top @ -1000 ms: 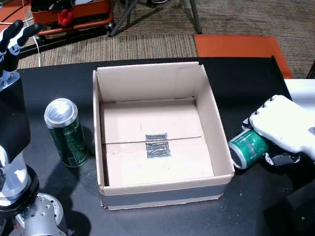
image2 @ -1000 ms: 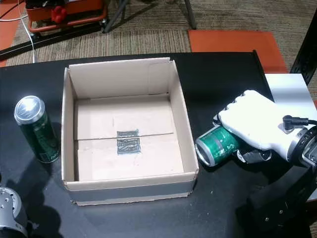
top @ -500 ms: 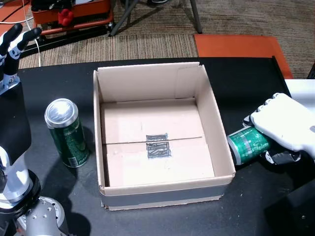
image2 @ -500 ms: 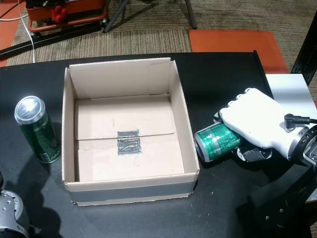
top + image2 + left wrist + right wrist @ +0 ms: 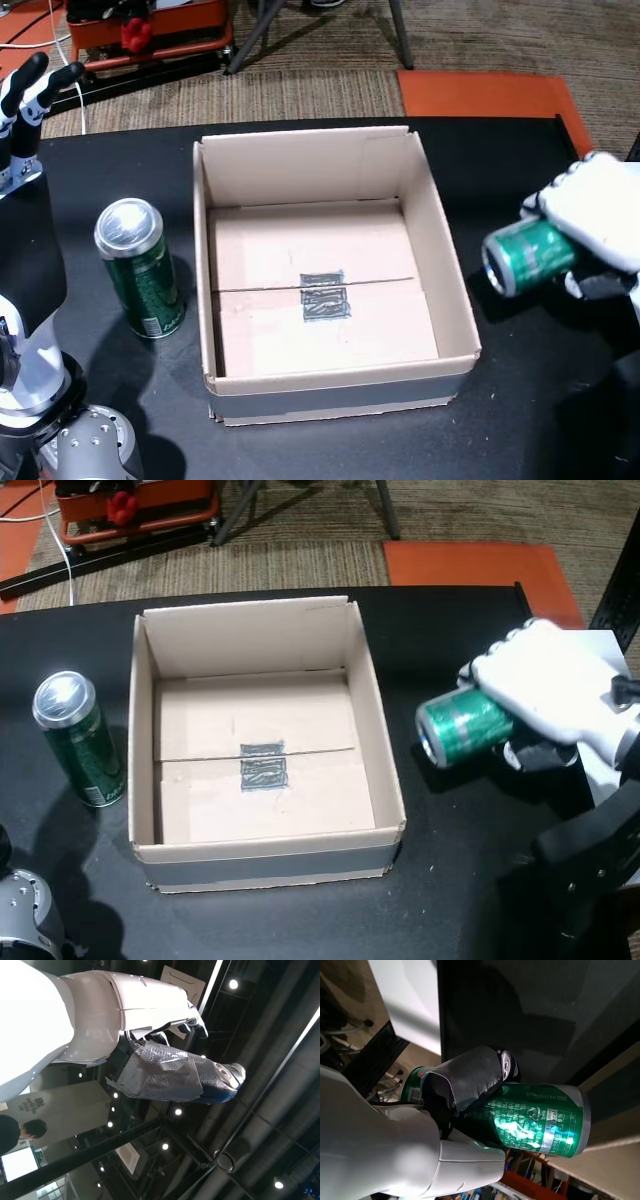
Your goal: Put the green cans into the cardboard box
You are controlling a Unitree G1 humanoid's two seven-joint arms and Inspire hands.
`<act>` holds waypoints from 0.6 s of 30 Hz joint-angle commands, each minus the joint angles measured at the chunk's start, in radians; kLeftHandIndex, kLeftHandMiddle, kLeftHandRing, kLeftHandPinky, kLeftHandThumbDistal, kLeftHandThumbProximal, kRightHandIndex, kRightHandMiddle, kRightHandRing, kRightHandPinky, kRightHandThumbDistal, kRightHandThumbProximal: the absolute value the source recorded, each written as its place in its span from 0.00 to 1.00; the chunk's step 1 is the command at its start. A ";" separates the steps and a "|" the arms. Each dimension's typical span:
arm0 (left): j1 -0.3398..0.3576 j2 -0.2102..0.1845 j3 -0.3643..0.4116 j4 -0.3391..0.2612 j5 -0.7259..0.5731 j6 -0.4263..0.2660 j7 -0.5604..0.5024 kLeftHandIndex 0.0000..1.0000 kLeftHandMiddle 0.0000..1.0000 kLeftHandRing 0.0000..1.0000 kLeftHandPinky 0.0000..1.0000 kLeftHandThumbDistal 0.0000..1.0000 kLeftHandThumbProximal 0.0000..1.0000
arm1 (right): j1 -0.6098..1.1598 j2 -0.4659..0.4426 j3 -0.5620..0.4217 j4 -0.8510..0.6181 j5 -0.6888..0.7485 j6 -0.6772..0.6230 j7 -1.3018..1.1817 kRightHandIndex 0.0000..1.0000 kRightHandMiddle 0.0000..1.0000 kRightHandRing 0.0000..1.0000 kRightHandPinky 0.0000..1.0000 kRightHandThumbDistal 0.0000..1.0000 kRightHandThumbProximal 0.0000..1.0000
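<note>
At the right edge of both head views, we see 1 green can (image 5: pixel 527 256) lying sideways in our right hand (image 5: pixel 600 215), fingers clamped around it, just right of the open cardboard box (image 5: pixel 440 240). Another can (image 5: pixel 140 268) stands upright at frame left. Our left hand (image 5: pixel 30 85), upper left, holds nothing, fingers apart.

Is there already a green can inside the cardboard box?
No, the cardboard box holds nothing; one green can stands on the table beside it, and the right hand holds the other can outside it.
</note>
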 commanded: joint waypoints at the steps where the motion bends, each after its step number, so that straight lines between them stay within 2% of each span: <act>1: -0.043 -0.029 0.006 0.015 0.000 -0.003 -0.008 0.76 0.83 0.98 0.93 0.58 0.74 | -0.020 -0.034 -0.018 -0.003 0.024 -0.009 0.016 0.24 0.26 0.31 0.33 0.63 0.00; 5: -0.050 -0.030 0.007 0.025 -0.003 -0.007 -0.008 0.76 0.83 0.98 0.94 0.60 0.72 | -0.023 -0.059 -0.035 -0.011 0.035 -0.012 0.035 0.29 0.28 0.35 0.34 0.63 0.00; 6: -0.052 -0.031 0.009 0.028 -0.002 -0.014 -0.008 0.75 0.83 0.97 0.93 0.60 0.72 | -0.026 -0.063 -0.042 -0.013 0.039 -0.013 0.035 0.29 0.28 0.35 0.34 0.65 0.00; 9: -0.059 -0.036 0.013 0.031 -0.002 -0.032 -0.008 0.74 0.82 0.97 0.93 0.60 0.74 | -0.044 -0.074 -0.073 -0.017 0.063 -0.013 0.058 0.29 0.28 0.34 0.36 0.59 0.00; 11: -0.061 -0.037 0.013 0.035 -0.001 -0.038 -0.008 0.75 0.83 0.97 0.94 0.59 0.76 | -0.069 -0.084 -0.086 -0.025 0.068 -0.009 0.065 0.25 0.26 0.32 0.35 0.59 0.00; 14: -0.066 -0.038 0.016 0.044 -0.002 -0.047 -0.008 0.74 0.82 0.97 0.94 0.60 0.75 | -0.113 -0.092 -0.103 -0.035 0.075 0.001 0.064 0.26 0.26 0.33 0.37 0.57 0.00; 16: -0.072 -0.037 0.015 0.052 -0.004 -0.052 -0.008 0.74 0.82 0.97 0.94 0.59 0.76 | -0.150 -0.094 -0.108 -0.042 0.065 0.006 0.046 0.27 0.25 0.32 0.36 0.62 0.00; 18: -0.078 -0.036 0.013 0.058 -0.009 -0.056 -0.008 0.73 0.82 0.97 0.95 0.58 0.76 | -0.187 -0.091 -0.111 -0.043 0.058 0.005 0.026 0.25 0.24 0.31 0.35 0.62 0.00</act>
